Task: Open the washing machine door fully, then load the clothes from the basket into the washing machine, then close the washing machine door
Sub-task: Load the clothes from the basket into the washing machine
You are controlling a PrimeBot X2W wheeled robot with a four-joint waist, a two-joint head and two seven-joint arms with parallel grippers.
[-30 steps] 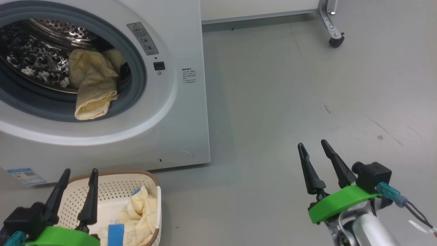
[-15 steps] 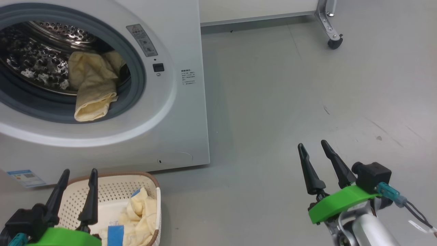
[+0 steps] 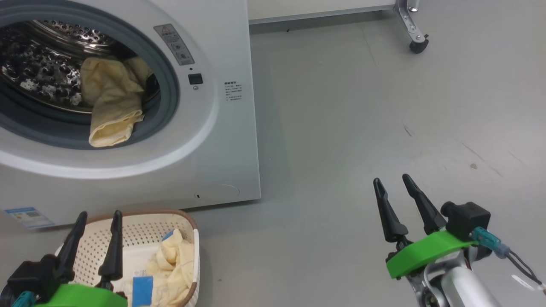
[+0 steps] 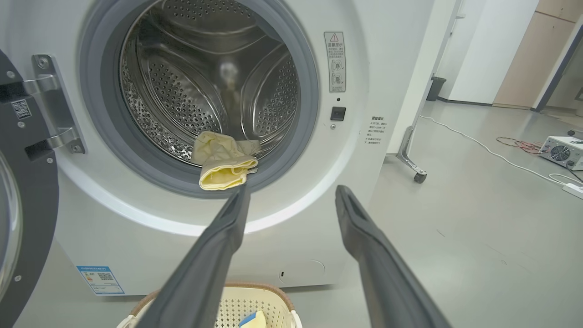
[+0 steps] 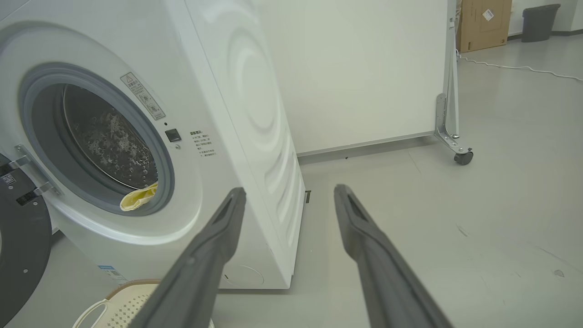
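Left gripper (image 3: 98,214) spread wide, empty, above the basket (image 3: 149,232) holding clothes (image 3: 170,264); right gripper (image 3: 391,179) wide too, over floor (image 3: 341,128). Left wrist: 1 garment (image 4: 225,171) draped over the washer (image 4: 355,182) gasket (image 4: 310,91), door (image 4: 32,214) swung open. Right wrist: same, side-on.

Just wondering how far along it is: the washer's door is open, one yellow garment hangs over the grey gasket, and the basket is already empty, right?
Not quite: the basket isn't empty; the head view shows cream-yellow clothes with a blue patch lying in it. The washing machine door is open, and one yellow garment does hang over the grey gasket.
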